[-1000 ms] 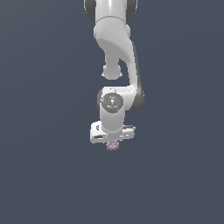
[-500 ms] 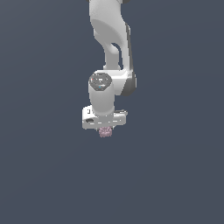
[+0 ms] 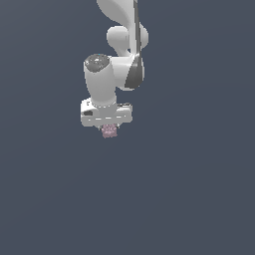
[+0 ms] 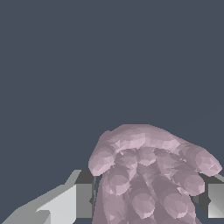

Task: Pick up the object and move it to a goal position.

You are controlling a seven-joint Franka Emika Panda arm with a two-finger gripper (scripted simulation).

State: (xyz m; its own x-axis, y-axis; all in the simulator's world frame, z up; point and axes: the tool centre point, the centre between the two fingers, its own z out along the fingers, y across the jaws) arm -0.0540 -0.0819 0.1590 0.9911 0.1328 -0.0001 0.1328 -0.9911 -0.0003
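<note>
The object [image 3: 109, 131] is a small pale pink, bumpy lump that pokes out just under my white gripper [image 3: 108, 128] in the exterior view. The wrist view fills with the same pink object [image 4: 148, 175], pressed between two grey-white fingers [image 4: 83, 201], one on each side. My gripper is shut on it and holds it in mid-air over the plain dark grey background. The arm rises toward the top of the exterior view. No goal marker shows in either view.
The gripper with the pink object has moved up and toward the exterior view's left. The arm has swung and its wrist has turned along with it.
</note>
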